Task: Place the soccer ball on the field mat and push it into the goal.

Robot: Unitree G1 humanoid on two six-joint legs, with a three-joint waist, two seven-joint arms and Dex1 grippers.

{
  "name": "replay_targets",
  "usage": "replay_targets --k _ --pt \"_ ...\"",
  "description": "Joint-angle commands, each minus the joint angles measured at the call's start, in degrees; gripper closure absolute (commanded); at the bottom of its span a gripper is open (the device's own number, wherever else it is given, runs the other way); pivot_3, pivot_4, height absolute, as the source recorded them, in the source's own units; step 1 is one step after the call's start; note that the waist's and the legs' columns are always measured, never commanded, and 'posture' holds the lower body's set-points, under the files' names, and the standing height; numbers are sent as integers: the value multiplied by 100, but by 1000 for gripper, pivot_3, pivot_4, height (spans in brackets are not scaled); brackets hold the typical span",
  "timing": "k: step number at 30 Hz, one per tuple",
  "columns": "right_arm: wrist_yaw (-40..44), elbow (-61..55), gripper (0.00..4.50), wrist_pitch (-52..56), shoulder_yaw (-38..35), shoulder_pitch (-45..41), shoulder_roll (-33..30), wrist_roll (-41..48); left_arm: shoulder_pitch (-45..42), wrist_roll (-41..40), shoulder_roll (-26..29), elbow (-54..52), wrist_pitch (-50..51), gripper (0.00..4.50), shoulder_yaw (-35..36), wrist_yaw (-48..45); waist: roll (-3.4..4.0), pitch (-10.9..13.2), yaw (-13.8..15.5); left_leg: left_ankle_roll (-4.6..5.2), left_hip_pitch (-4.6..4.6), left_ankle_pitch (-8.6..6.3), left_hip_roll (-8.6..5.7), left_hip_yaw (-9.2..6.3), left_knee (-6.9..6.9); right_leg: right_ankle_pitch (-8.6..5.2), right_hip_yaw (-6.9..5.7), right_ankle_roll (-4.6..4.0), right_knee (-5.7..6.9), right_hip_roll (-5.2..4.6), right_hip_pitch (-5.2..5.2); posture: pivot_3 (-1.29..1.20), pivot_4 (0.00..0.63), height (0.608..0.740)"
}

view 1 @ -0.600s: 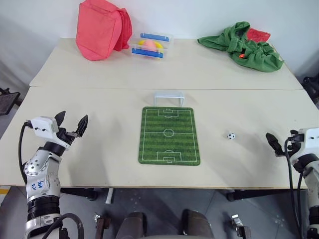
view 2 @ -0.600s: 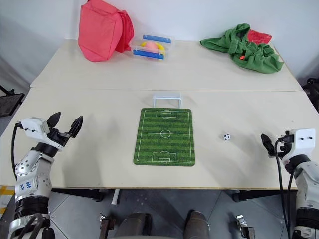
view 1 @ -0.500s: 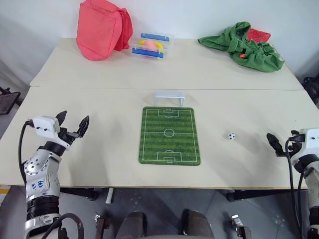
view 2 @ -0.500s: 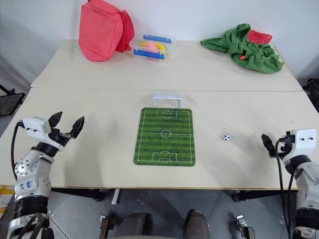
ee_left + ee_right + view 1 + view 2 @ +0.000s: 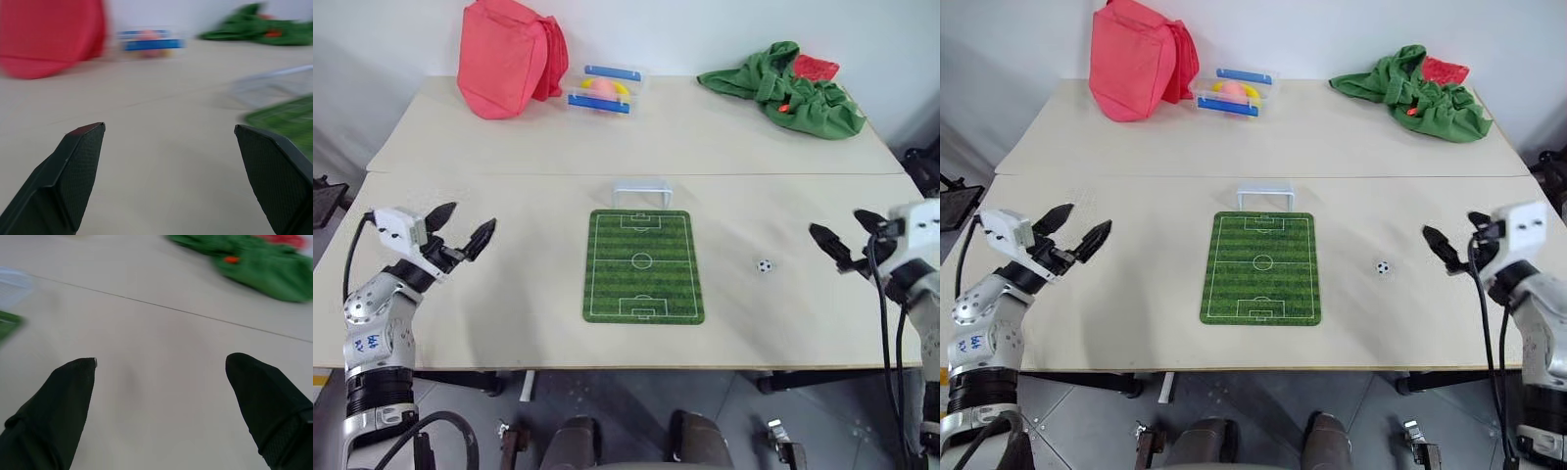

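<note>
Now the right gripper (image 5: 842,240) sits higher and farther in from the right edge of the frame than it did a moment ago, so it is nearer the soccer ball (image 5: 764,265). Its two black fingers are spread wide and hold nothing. The left gripper (image 5: 462,228) at the left side of the frame has also come up a little, its fingers wide apart and empty too. The ball lies on the bare table (image 5: 509,294), right of the middle, between the field mat (image 5: 643,265) and the right gripper, and touches neither. The mat lies flat in the middle of the frame, and the goal (image 5: 641,189) stands just at its top edge. So the ball is not on the mat yet, and I think the right arm is getting ready to pick it up. There is lots of open table around the ball, so the fingers have room to come down. The red bag (image 5: 504,54), the clear box (image 5: 604,88) and the green cloth (image 5: 783,88) are far off along the top of the frame. The ball is round and could roll toward the bottom edge of the table if it gets bumped.
</note>
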Motion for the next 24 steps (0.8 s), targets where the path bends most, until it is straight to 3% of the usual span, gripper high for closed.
replay_targets --k 1,10,16,20,24 --pt "458 -33 41 107 514 -67 -128 -147 31 -270 118 -359 268 0 -179 -636 -1 1 27 0 0 0 0 0 0 0 0 0 1 0 0 0 150 740" --pt "1031 198 41 -41 916 145 -194 -465 7 -227 71 -461 567 0 -317 -932 -3 2 9 1 -3 -1 -2 2 2 0 0 0 0 0 -2 0 150 740" --pt "1102 1074 41 -547 1150 -128 40 -816 67 -171 -20 -479 593 0 -393 -961 -3 2 -18 1 0 -1 -2 5 3 0 2 0 1 0 -1 0 150 740" --pt "1187 1328 924 -874 1229 -235 111 -943 -4 -164 -28 -430 563 0 -402 -947 -5 3 -9 1 3 -1 0 7 11 0 7 -1 7 0 -1 0 150 740" --pt "1207 1351 2323 -952 1224 -259 119 -949 38 -186 -6 -452 577 0 -374 -947 -5 3 -10 1 3 -1 0 7 13 1 8 -1 7 0 1 0 150 740"
